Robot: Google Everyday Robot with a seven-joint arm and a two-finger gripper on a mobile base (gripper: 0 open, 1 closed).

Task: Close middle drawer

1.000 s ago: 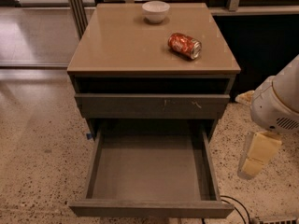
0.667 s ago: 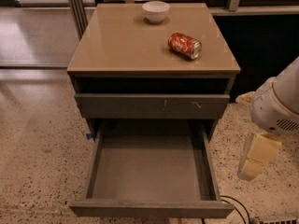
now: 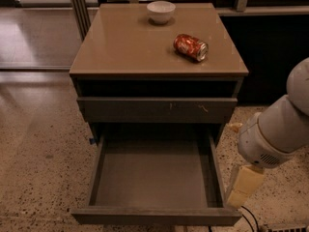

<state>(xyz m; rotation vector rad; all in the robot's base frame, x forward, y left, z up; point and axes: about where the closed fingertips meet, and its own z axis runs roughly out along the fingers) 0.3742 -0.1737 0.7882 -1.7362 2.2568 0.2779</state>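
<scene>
The middle drawer (image 3: 154, 175) is pulled far out of the cabinet (image 3: 157, 57), and its flat grey inside is bare. Its plain front edge (image 3: 157, 215) runs along the bottom of the view. Above it sits a shut drawer front (image 3: 157, 109) with small yellowish scratch marks. My gripper (image 3: 244, 186), cream-coloured, hangs below the white arm (image 3: 275, 129) just right of the open drawer's right front corner, close to its side wall and apart from it.
A white bowl (image 3: 161, 11) and a red soda can (image 3: 190, 47) lying on its side rest on the cabinet top. Speckled floor (image 3: 43, 168) lies to the left. A black cable (image 3: 248, 216) runs on the floor at the lower right.
</scene>
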